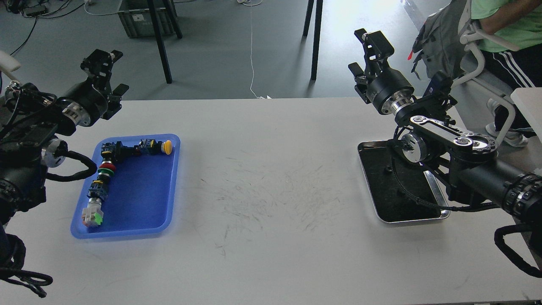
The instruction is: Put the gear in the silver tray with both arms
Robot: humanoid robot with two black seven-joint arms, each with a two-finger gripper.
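Both grippers hang raised above the far edge of the white table (271, 178), holding nothing.

Left gripper (103, 63) hovers far-left, beyond the blue tray (165, 212), its fingers spread; the right gripper (367, 53) sits far-right, fingers parted too. Along the blue tray's left and far sides lies a row of push-button parts – yellow cap (167, 146), red and green rings (106, 168), a pale one nearest (92, 215). At right, the silver tray (372, 199) rests flat – its dark floor partly hidden behind the right arm's wrist links.
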